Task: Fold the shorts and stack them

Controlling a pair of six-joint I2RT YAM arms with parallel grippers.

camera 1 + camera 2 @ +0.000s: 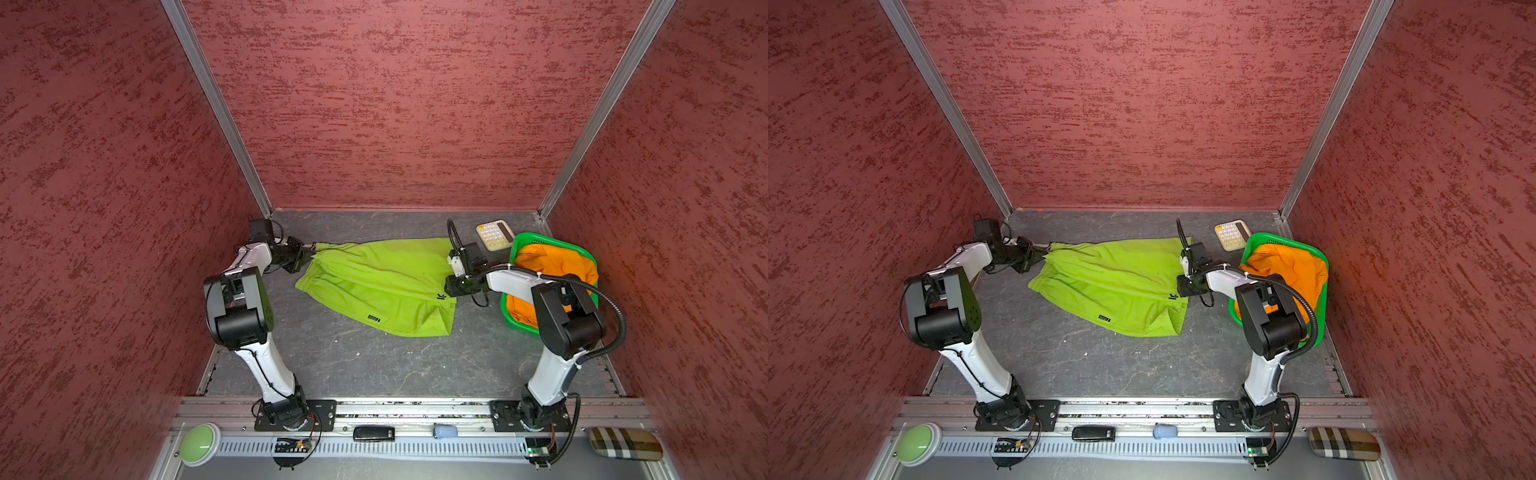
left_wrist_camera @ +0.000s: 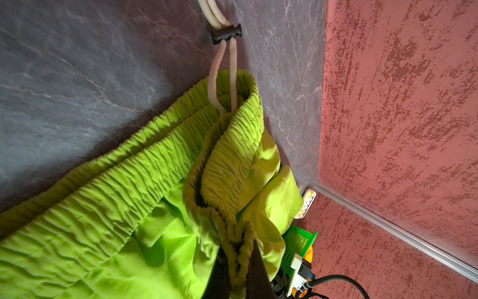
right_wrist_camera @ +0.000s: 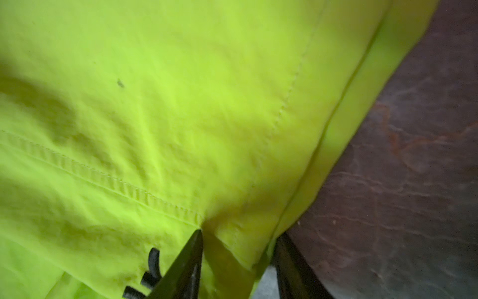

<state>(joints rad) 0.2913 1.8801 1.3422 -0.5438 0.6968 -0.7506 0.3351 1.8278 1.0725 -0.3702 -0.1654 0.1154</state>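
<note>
currently the left gripper (image 2: 239, 256) has its fingers (image 2: 260, 274) pressed together on the bunched elastic waistband of the lime green shorts (image 1: 382, 286), pinching that end near the back left corner of the table (image 1: 332, 361). the right gripper (image 3: 238, 253) has its fingers (image 3: 187, 261) spread apart, straddling a fold of the leg hem without pinching it. the lime green shorts lie spread across the rear middle of the table between both grippers, and the orange shorts (image 1: 552, 262) sit in the green basket (image 1: 540, 240) at the table's right edge.
</note>
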